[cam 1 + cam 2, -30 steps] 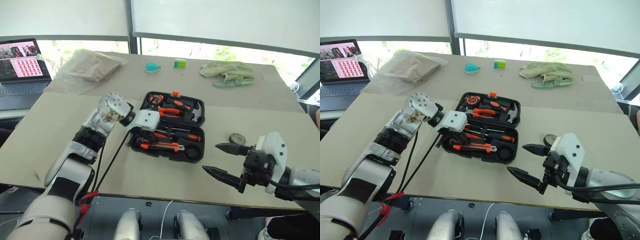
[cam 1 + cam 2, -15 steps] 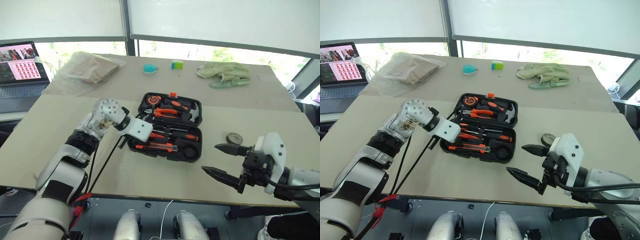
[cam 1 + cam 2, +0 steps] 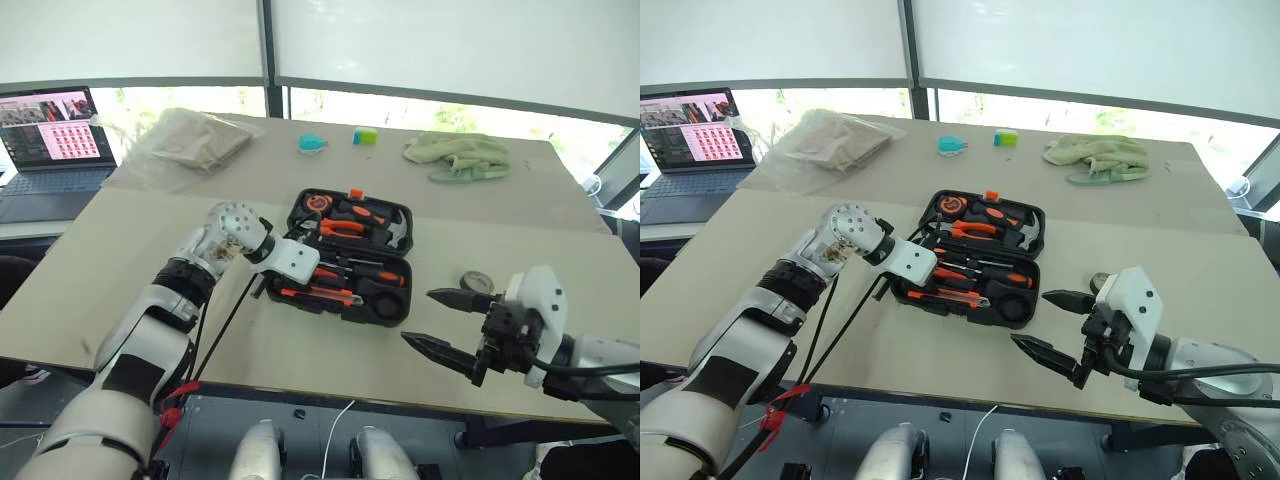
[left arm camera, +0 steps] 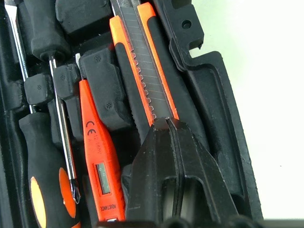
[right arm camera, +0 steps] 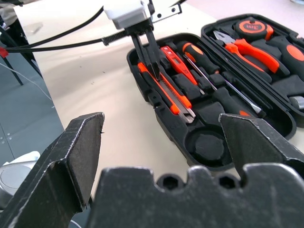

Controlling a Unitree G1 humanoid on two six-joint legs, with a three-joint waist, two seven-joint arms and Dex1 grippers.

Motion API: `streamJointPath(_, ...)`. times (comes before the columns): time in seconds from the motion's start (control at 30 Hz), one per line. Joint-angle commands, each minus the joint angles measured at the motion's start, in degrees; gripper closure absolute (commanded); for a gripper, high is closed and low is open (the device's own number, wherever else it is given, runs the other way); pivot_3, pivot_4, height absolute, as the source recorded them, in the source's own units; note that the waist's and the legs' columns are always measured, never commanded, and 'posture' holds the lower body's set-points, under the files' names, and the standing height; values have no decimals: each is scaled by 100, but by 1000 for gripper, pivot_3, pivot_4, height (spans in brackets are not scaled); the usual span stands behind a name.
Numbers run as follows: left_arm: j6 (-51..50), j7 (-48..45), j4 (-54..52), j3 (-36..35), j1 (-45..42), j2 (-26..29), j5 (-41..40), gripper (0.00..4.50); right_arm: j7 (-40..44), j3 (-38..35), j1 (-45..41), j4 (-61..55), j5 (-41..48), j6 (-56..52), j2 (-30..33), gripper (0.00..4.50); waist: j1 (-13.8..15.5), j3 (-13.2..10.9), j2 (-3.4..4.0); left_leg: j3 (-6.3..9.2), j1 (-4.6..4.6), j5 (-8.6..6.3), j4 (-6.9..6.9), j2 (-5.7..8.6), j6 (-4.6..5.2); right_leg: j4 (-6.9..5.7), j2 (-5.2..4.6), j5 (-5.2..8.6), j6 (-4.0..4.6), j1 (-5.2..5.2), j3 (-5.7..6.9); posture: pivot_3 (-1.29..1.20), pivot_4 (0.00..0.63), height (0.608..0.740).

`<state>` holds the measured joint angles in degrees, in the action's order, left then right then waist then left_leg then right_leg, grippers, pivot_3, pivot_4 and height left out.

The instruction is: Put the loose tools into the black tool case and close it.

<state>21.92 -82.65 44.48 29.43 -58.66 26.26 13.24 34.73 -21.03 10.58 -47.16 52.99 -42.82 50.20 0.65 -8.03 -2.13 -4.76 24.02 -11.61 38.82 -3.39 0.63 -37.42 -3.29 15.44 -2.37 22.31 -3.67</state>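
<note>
The black tool case (image 3: 378,293) lies open in the middle of the table. In its near half rest an orange-and-black utility knife (image 4: 142,61), a screwdriver (image 4: 45,166) and an orange tester (image 4: 97,156). My left gripper (image 4: 167,124) is shut, and its tips rest on the knife's handle, holding nothing. The small dark tape roll (image 3: 475,281) lies loose on the table right of the case. My right gripper (image 3: 420,316) hangs open and empty near the front edge, just in front of the roll. A round recess (image 5: 207,146) in the case stands empty.
Pliers, hammer and tape measure fill the case's far half (image 3: 345,215). A laptop (image 3: 55,140) and a plastic bag (image 3: 190,140) sit at the far left. A green cloth (image 3: 458,155) and two small coloured items (image 3: 312,143) lie at the back.
My left gripper has dipped down into the case's near half and rolled a little, so its shut tips now rest on the utility knife. The right arm has kept still. The camera has shifted slightly.
</note>
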Motion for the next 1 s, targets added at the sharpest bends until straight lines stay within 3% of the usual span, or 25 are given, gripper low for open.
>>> streamJointPath(0.03, -401, -117, 157, -45, 176, 42, 1, 4468, -18, -101, 100, -95, -77, 93, -39, 0, -1, 14, 9, 0, 0, 0, 0, -1, 1, 3, 0, 0, 0, -1, 0, 0, 150, 740)
streamJointPath(0.07, -657, -295, -7, -234, 189, 69, -271, 4468, -30, -133, 132, -97, -102, 104, -42, 0, -7, 15, 10, 0, 0, 0, -1, -1, 1, 4, 0, 0, 0, -1, 0, 0, 150, 740)
streamJointPath(0.17, -1813, -857, -829, -926, 245, 347, -1347, 3785, -22, -443, 313, -102, -86, 119, -53, 0, -56, 13, 11, -1, 17, 1, -4, -6, 2, 1, 2, -3, 6, 21, 0, 0, 150, 740)
streamJointPath(0.3, -3310, -978, -1975, -1619, 360, 768, -2442, 2162, 161, -1111, 780, -40, -92, 116, -41, 0, -117, 10, 9, 13, 104, 1, -6, -8, 3, -20, 9, -39, 9, 110, 1, 0, 150, 740)
streamJointPath(0.4, -4834, -743, -2880, -2536, 431, 1112, -3527, 1051, 692, -2314, 1575, 198, -237, 68, -51, 0, -81, -1, 20, 22, 122, -2, -5, 3, 7, -19, 5, -32, -2, 117, 7, 0, 150, 740)
streamJointPath(0.5, -5587, -488, -3489, -2880, 583, 1343, -3971, 74, 1213, -3124, 2113, 500, -370, 95, -3, 0, -81, -1, 19, 30, 122, -6, -4, 5, 12, -13, 1, -29, -7, 114, 14, 0, 150, 740)
streamJointPath(0.6, -5848, -358, -3962, -2994, 757, 1517, -4160, 74, 1598, -3468, 2300, 978, -590, 107, 194, 0, -81, -2, 19, 29, 89, -7, -5, 12, 13, -9, -5, -13, -31, 80, 14, 0, 150, 740)
streamJointPath(0.7, -6068, -383, -4276, -2927, 860, 1609, -4346, 74, 1795, -3171, 2048, 1543, -890, 153, 574, 0, -98, -7, 10, 22, 70, -7, -5, 13, 13, -8, -7, 2, -45, 69, 7, 0, 150, 740)
streamJointPath(0.87, -5664, -369, -4521, -2641, 1017, 1575, -4188, 74, 1678, -1434, 421, 2670, -1335, 173, 1287, 0, -161, -17, 9, 11, 62, -7, -8, 17, 14, -9, -8, 3, -29, 74, -16, 0, 150, 740)
streamJointPath(1.0, -5480, -390, -4644, -2491, 1115, 1578, -4162, 74, 1671, 269, -1121, 3656, -2141, 360, 1413, 0, -189, -30, 12, 4, 60, -7, -22, 29, 14, -12, -9, -21, -4, 84, -26, 0, 150, 740)
